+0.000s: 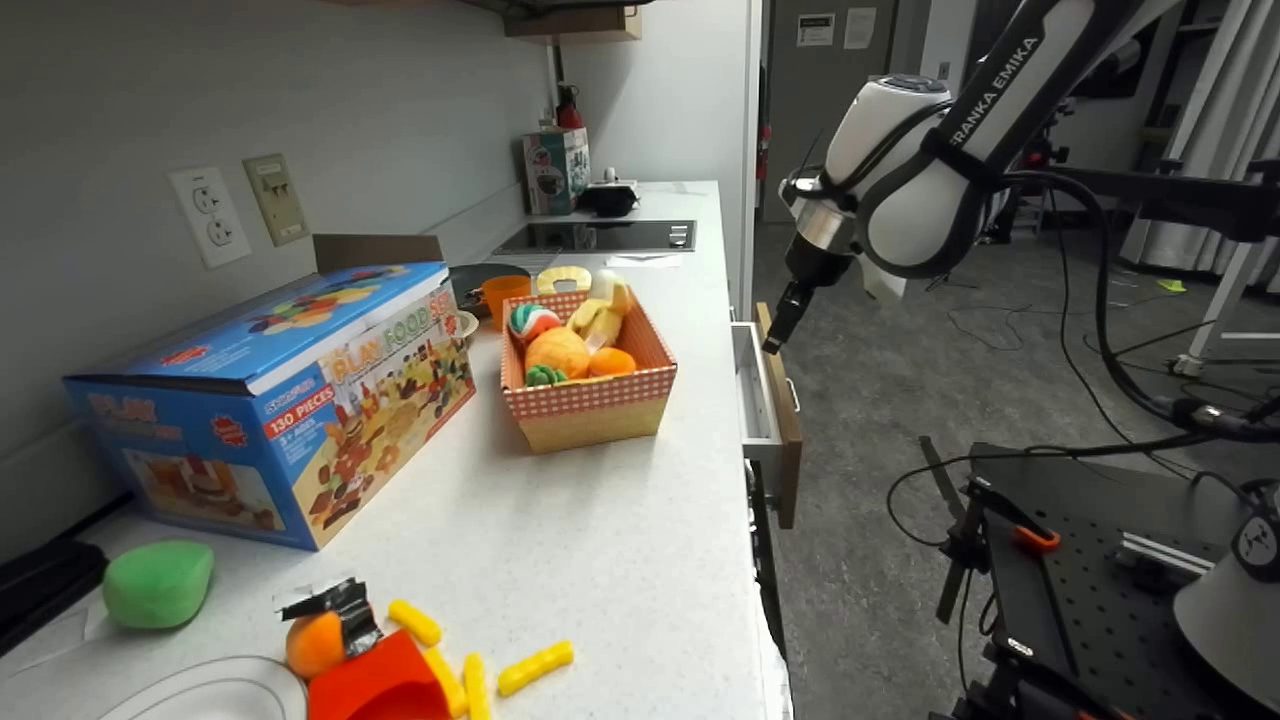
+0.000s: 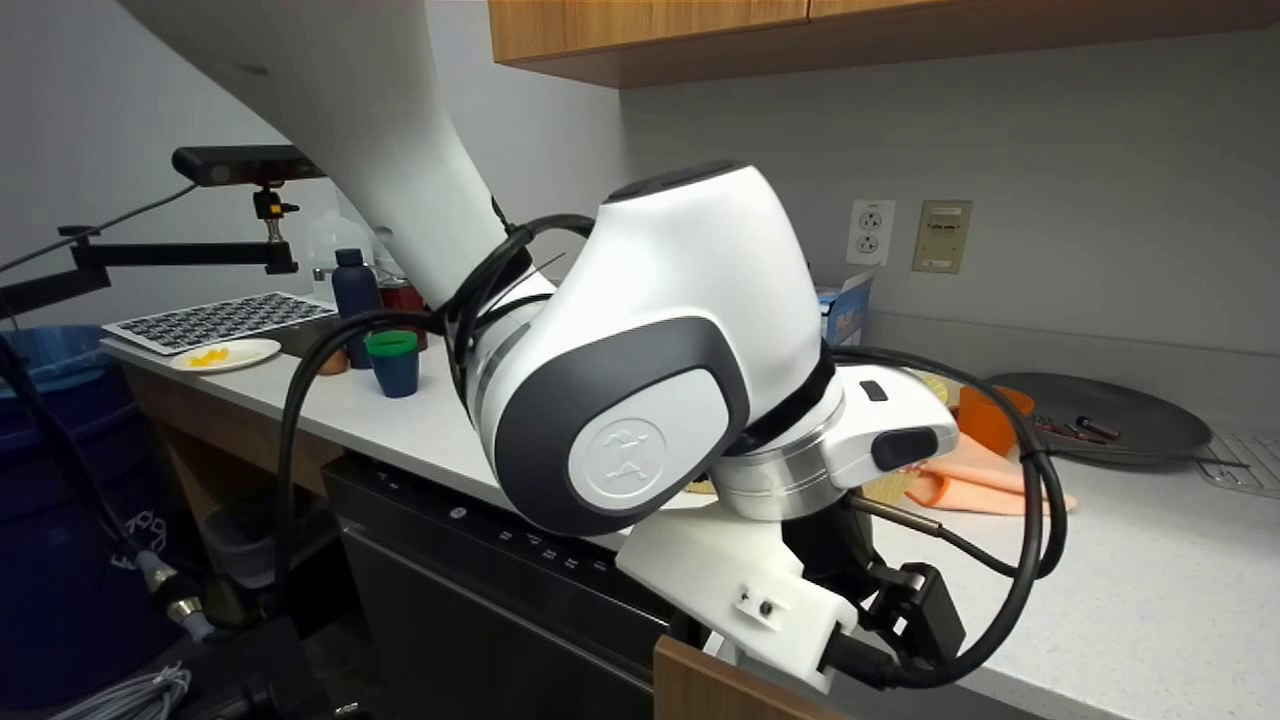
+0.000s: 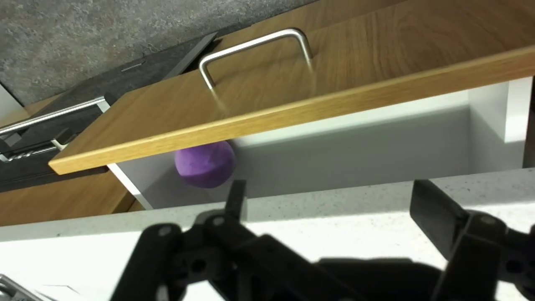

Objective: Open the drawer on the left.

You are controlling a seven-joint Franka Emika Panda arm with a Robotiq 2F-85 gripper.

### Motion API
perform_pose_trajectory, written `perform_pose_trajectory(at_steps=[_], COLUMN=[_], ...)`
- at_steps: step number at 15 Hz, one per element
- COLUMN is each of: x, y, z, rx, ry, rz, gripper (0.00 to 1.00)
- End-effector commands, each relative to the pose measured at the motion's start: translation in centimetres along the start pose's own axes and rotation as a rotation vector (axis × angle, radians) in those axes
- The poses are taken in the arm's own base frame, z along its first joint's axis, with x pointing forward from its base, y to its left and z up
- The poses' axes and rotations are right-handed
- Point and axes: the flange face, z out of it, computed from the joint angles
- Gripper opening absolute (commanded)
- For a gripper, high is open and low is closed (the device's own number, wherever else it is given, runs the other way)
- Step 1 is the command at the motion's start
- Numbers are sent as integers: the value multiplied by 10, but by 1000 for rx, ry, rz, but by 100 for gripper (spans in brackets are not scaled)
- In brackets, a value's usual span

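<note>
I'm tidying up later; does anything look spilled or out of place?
Yes: yellow sticks lie scattered beside a red container on the counter, as if spilled. A round purple object sits in the open drawer, perhaps a stray toy.

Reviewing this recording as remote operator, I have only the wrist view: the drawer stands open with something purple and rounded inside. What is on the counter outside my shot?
Observer: In an exterior view, a basket with a red checked rim stands on the counter, holding play food.
Operator: What stands beside the basket?
Observer: On its wall side, apart from it, a blue box with "PLAY FOOD" on its side.
Operator: And from which side does the arm reach toward the drawer?
Observer: From the room side of the counter, away from the wall, as that exterior view shows.
</note>
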Motion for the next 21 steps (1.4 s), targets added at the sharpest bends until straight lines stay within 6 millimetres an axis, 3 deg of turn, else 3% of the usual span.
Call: perform_pose_trajectory(at_steps=[1,9,13,21], x=[0,-1,14,25], y=[0,-1,-1,3], z=[2,3,7,34], rx=[8,11,16,42], ry=[-17,-24,-25,-88], rz=[-13,-13,-12,-67], gripper=[100,100,100,100])
